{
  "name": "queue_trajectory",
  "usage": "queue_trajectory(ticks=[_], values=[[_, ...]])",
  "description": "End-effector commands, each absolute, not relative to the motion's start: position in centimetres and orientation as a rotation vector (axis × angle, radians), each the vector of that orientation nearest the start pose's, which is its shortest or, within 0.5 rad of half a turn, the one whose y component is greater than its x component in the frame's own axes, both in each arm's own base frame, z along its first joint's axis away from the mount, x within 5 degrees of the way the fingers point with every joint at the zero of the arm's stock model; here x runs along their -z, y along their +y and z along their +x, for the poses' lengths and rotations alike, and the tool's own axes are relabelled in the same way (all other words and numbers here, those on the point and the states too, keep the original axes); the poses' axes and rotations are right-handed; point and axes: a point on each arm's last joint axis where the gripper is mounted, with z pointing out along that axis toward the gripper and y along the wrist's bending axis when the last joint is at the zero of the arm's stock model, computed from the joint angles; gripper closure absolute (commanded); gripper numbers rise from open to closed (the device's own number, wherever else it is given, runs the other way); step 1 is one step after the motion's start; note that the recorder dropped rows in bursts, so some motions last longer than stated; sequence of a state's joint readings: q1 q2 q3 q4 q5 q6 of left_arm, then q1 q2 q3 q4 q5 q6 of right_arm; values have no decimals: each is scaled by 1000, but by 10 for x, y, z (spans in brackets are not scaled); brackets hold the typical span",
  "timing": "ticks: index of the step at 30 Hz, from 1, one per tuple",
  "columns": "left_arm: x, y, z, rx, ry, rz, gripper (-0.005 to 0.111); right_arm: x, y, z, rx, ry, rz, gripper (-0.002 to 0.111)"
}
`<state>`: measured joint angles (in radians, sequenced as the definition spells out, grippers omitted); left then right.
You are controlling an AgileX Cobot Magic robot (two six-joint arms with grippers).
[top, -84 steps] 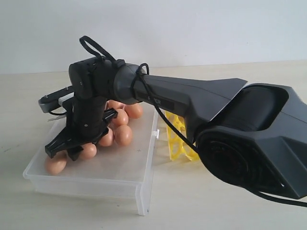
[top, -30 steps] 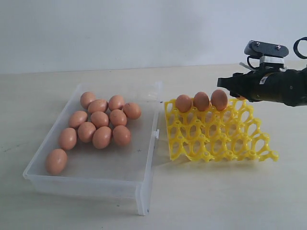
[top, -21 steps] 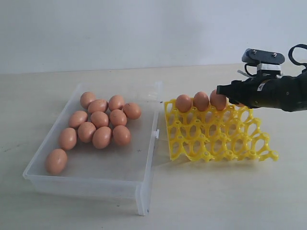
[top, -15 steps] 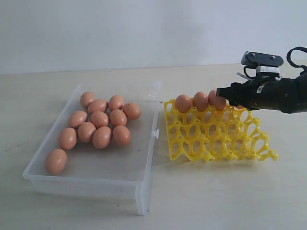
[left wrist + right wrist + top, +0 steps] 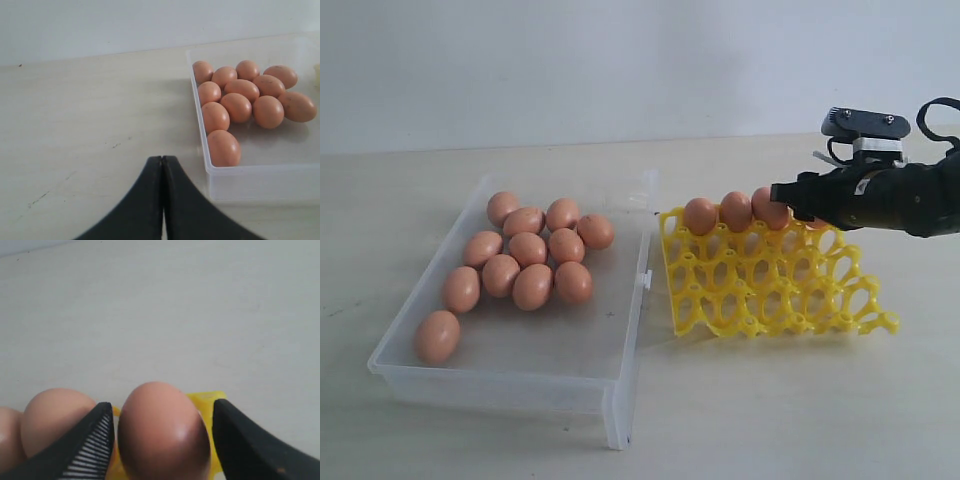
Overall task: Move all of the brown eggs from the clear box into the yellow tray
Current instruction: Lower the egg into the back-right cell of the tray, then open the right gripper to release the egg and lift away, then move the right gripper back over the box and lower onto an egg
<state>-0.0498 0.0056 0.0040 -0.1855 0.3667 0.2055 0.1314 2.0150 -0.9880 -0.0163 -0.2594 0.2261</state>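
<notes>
1. Right tool (image 5: 788, 190): jaws apart, flanking one brown egg (image 5: 160, 432) with a slim gap on each side; the egg sits in a back-row cup of the yellow tray (image 5: 770, 292).
2. Brown eggs (image 5: 528, 250), twelve, in the clear box (image 5: 620, 385): well left of the right tool; the left tool (image 5: 162, 161), closed, is nearer.

surface: pale table (image 5: 770, 420) | directly on it: clear box (image 5: 500, 388), yellow tray (image 5: 775, 290) | layout: just beside each other

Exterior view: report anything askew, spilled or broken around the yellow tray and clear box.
Nothing stands out. The brown eggs lie whole inside the clear box. The yellow tray stands beside it with more eggs seated along its far row, and the right gripper straddles one of them.
</notes>
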Motion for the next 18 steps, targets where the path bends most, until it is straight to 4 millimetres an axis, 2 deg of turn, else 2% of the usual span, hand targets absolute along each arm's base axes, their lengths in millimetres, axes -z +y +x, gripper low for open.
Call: queue_trajectory(ticks=[1, 4, 8, 10, 13, 15, 18], values=[[-182, -8, 53, 72, 1831, 119, 107, -118, 50, 391, -186, 2242, 81, 47], [-182, -8, 53, 72, 1831, 119, 107, -121, 50, 391, -186, 2240, 81, 47], [-182, -8, 53, 72, 1831, 119, 107, -141, 50, 389, -187, 2212, 71, 47], [-182, -8, 53, 72, 1831, 119, 107, -162, 50, 385, -190, 2185, 68, 47], [-182, -8, 53, 72, 1831, 119, 107, -202, 63, 371, -213, 2158, 26, 47], [-182, -8, 53, 72, 1831, 119, 107, -229, 78, 357, -247, 2145, -15, 48], [-182, -8, 53, 72, 1831, 119, 107, -263, 113, 326, -335, 2143, -105, 52]])
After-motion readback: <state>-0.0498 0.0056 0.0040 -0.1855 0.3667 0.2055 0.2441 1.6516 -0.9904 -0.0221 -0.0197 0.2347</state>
